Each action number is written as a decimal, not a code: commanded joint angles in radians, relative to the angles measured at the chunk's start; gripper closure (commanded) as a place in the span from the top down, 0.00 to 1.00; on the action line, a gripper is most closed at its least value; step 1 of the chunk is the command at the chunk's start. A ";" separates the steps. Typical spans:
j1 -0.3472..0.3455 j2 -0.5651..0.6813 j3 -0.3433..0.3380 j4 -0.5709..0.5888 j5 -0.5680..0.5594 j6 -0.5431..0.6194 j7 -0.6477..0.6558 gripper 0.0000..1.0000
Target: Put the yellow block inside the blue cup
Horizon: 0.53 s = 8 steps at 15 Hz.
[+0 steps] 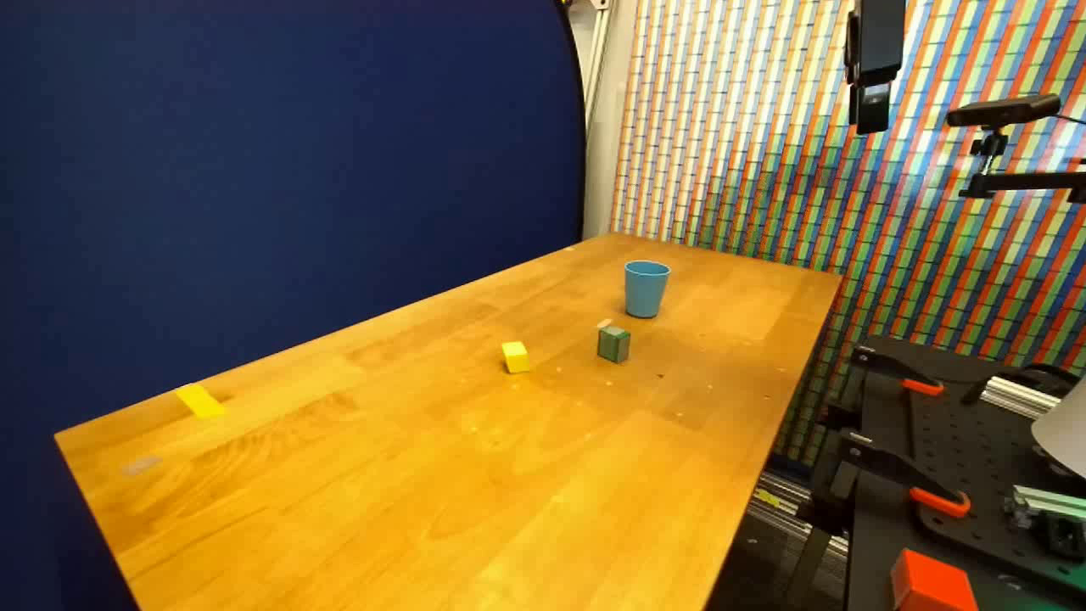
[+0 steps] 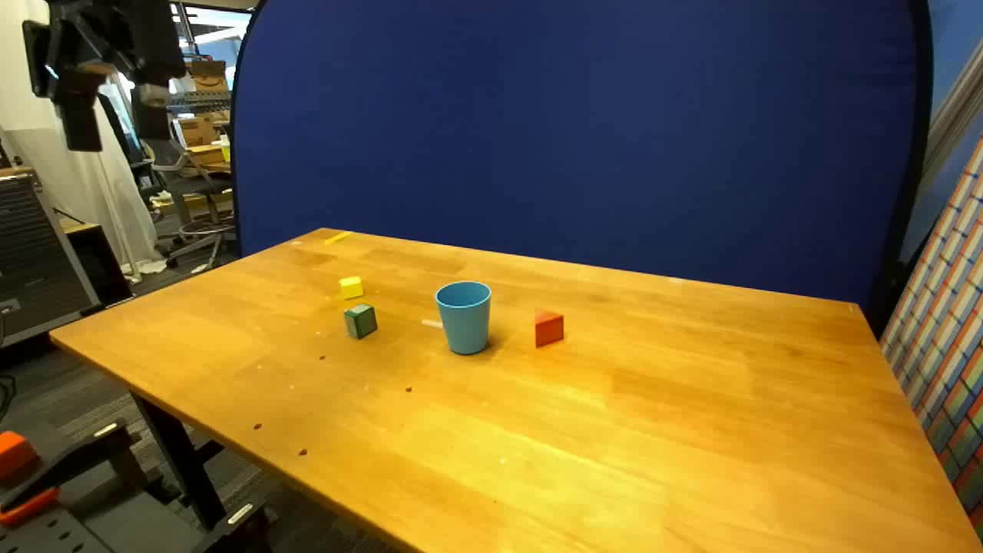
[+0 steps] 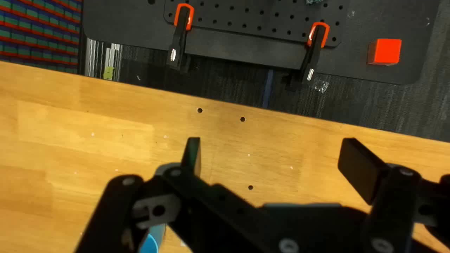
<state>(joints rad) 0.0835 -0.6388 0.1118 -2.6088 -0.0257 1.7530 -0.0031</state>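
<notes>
The small bright yellow block [image 1: 515, 357] lies on the wooden table; it shows in both exterior views [image 2: 351, 288] and is out of sight in the wrist view. The light-blue cup [image 1: 646, 290] stands upright on the table, apart from the yellow block; its visible interior looks empty in an exterior view [image 2: 465, 321]. Part of the cup shows at the bottom of the wrist view [image 3: 149, 244], partly hidden by the gripper. My gripper [image 3: 272, 158] is open with nothing between its fingers. It is high above the table in both exterior views [image 1: 872, 119] [image 2: 117, 127].
A dull green cube [image 1: 613, 344] sits between the yellow block and the cup. A red-orange block [image 2: 549, 329] lies beside the cup. A flat yellow piece [image 1: 201, 401] is at a table corner. A black base plate with orange clamps [image 3: 318, 33] and a red cube [image 3: 385, 51] borders the table.
</notes>
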 commanded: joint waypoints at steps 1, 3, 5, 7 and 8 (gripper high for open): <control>0.008 0.001 -0.007 0.002 -0.004 -0.001 0.004 1.00; 0.008 0.000 -0.007 0.002 -0.004 -0.001 0.004 1.00; 0.008 0.000 -0.007 0.002 -0.004 -0.001 0.004 1.00; -0.001 0.039 -0.004 0.009 -0.016 0.031 0.014 1.00; -0.007 0.098 0.000 0.018 -0.027 0.089 0.019 1.00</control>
<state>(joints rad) 0.0835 -0.6341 0.1118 -2.6088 -0.0280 1.7560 -0.0016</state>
